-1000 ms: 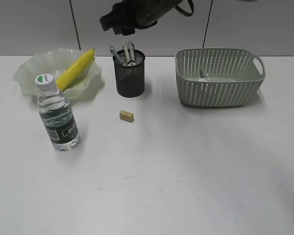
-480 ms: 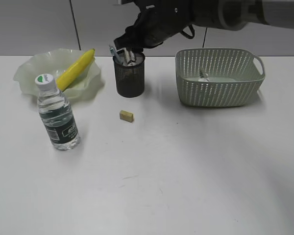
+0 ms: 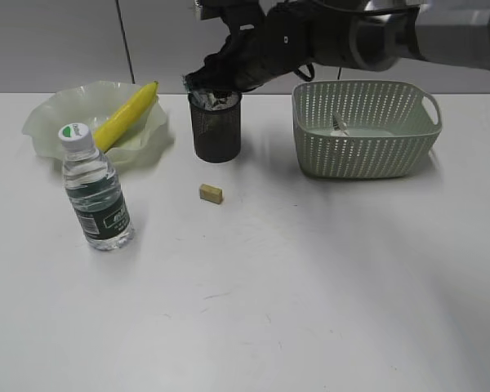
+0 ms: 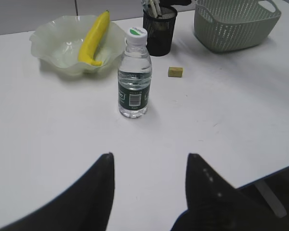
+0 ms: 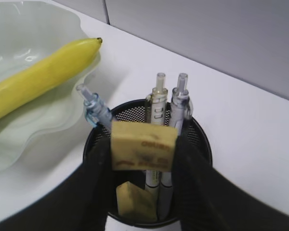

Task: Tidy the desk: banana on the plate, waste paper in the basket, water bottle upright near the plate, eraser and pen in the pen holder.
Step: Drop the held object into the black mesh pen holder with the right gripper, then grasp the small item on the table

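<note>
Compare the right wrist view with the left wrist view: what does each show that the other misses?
Only the right wrist view shows the right gripper shut on an eraser just above the pen holder, with another eraser already lying inside it. Only the left wrist view shows the water bottle standing upright, a loose eraser on the desk, the basket and the open, empty left gripper. Both show the banana on the plate, and pens standing in the pen holder.
</note>
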